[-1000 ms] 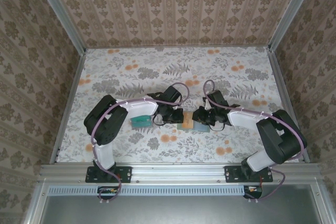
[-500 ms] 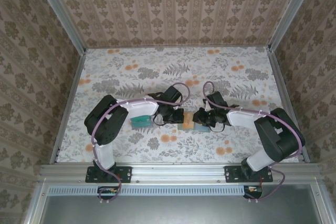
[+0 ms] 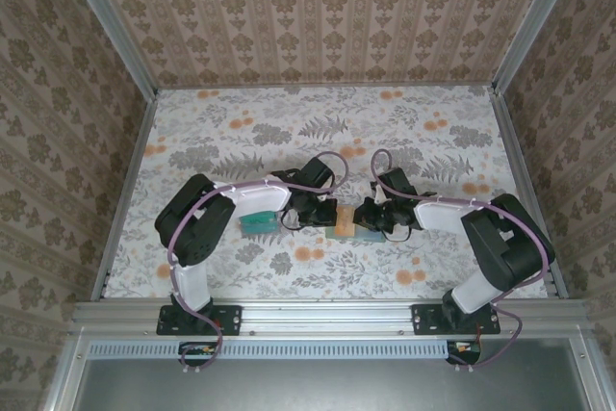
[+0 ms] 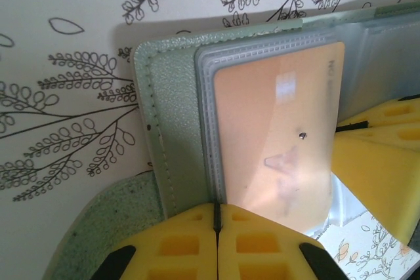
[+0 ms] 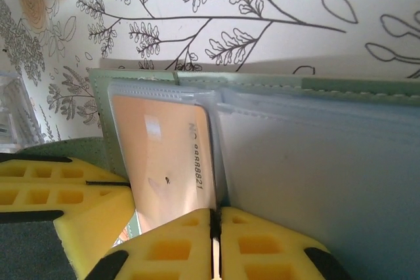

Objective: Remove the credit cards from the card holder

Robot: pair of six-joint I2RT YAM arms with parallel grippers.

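Toward the front edge of the table, the open card holder lies pinched from both sides.
The left gripper clamps the panel holding a beige credit card; the right gripper is closed on the fold beside it.

Left arm and right arm: black joints, white link shells, lilac cables, black bases. Left gripper and right gripper: yellow pocketed pads.

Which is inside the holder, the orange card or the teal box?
The orange card, behind clear plastic in the holder; the teal box lies loose on the table, left of it.
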